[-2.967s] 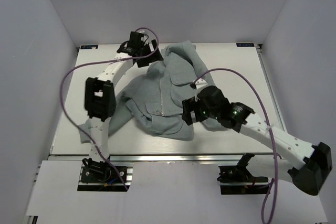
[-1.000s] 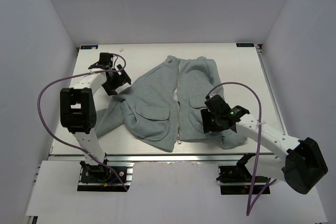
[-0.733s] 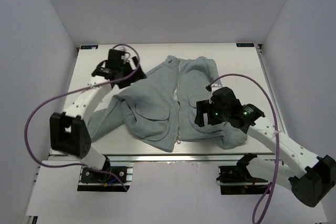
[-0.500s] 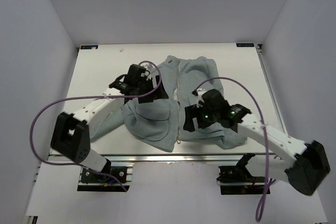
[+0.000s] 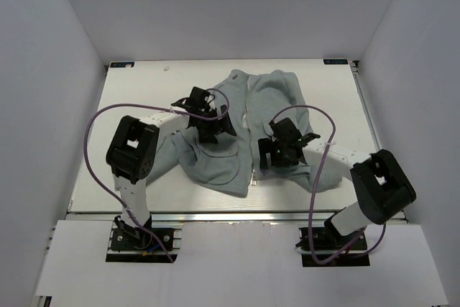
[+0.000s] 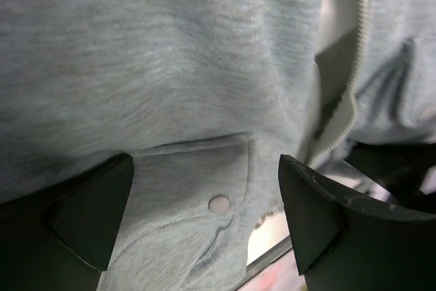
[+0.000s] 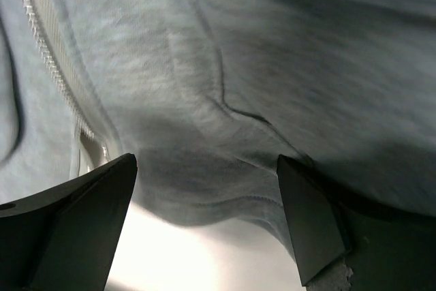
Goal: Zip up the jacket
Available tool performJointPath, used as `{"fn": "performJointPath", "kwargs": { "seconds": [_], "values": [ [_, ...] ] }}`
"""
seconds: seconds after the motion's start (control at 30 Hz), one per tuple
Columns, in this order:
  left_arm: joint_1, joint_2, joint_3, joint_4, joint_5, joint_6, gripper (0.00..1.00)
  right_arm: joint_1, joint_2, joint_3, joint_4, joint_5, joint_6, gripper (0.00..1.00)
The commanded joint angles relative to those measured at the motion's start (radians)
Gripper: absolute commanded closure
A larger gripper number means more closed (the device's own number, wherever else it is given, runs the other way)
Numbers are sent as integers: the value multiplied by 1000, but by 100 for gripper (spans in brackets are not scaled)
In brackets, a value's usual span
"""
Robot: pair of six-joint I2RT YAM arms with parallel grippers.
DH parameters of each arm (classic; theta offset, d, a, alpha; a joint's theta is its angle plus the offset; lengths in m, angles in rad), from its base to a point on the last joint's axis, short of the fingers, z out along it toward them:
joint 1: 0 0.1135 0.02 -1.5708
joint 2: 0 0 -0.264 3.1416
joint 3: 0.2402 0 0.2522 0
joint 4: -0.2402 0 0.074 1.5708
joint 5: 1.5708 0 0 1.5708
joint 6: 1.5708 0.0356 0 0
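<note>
The light grey jacket (image 5: 273, 95) lies front-up on the white table (image 5: 338, 98), and its centre zipper (image 5: 251, 170) runs toward the near hem. My left gripper (image 5: 215, 124) hangs open just above the left front panel. In the left wrist view the pocket flap and its snap button (image 6: 219, 203) sit between the fingers (image 6: 92, 212), with zipper teeth (image 6: 351, 100) off to the right. My right gripper (image 5: 277, 152) is open over the right panel. In the right wrist view the jacket's hem (image 7: 225, 202) lies between its fingers (image 7: 310, 226), and the zipper (image 7: 48, 52) is at the left.
White walls close in the table on three sides. A metal rail (image 5: 215, 213) runs along the near edge. The jacket's left sleeve (image 5: 159, 154) trails toward the near left. Purple cables (image 5: 97, 116) loop off both arms.
The left arm swung from the table's far left in over the jacket's left front pocket. The right gripper drew back over the right panel's hem. The left panel bunched slightly.
</note>
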Motion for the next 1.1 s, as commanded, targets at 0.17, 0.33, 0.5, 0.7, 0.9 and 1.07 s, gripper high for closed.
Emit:
{"fn": "performJointPath", "kwargs": {
  "seconds": [0.17, 0.33, 0.5, 0.7, 0.9, 1.07],
  "values": [
    [115, 255, 283, 95, -10, 13, 2, -210, 193, 150, 286, 124, -222, 11],
    [112, 202, 296, 127, 177, 78, 2, -163, 128, 238, 231, 100, -353, 11],
    [111, -53, 95, 158, 197, 121, 2, -104, -53, 158, 193, 79, -364, 11],
    [111, -251, -52, 80, 108, 141, 2, -56, -9, 178, 113, 19, -374, 13],
    [111, -354, -167, 41, 66, 136, 2, -35, 139, 263, 27, 119, -316, 18],
    [111, -401, -240, 20, 7, 135, 2, -29, 227, 280, 18, 145, -276, 29]
  ]
}}
